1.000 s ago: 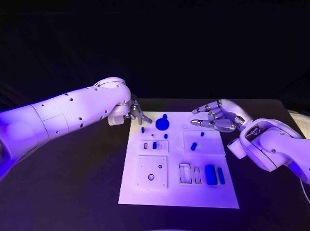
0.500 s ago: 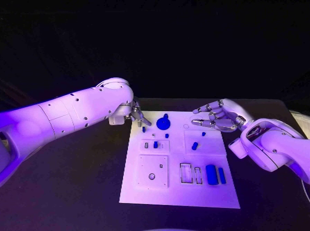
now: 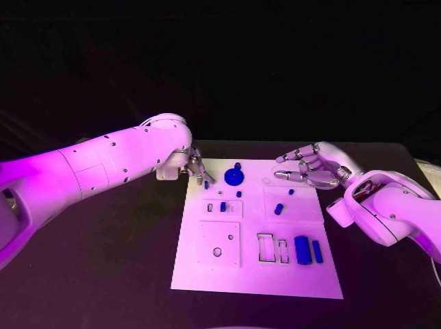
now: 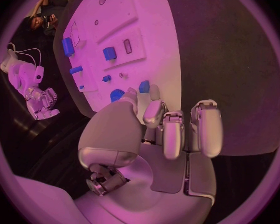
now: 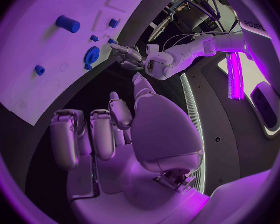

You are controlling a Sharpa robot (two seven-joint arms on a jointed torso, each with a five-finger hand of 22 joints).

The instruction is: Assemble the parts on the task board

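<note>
No legible writing appears on the task board (image 3: 242, 264) or the parts; in the right wrist view, a few letters are visible on a white housing at the circle's rim, too small to read. The task board is a white rectangular plate lying flat at the middle of the black table (image 3: 122, 274), with several raised square panels and recessed slots. A round blue part (image 3: 234, 176) sits near the board's far edge, with a small blue peg (image 3: 240, 194) just nearer the robot. A large blue block (image 3: 303, 249) stands in the near right area, with a narrower blue bar (image 3: 318, 251) just beside it and two empty rectangular slots (image 3: 273, 248) to its left. The left hand (image 3: 194, 168) is at the board's far left corner, fingers curled downward; its fingertips (image 4: 154, 92) are close to a small blue piece (image 4: 144, 86) at the board edge, and contact cannot be determined. The right hand (image 3: 309, 167) hovers at the board's far right corner, fingers loosely bent and apart, holding nothing.
</note>
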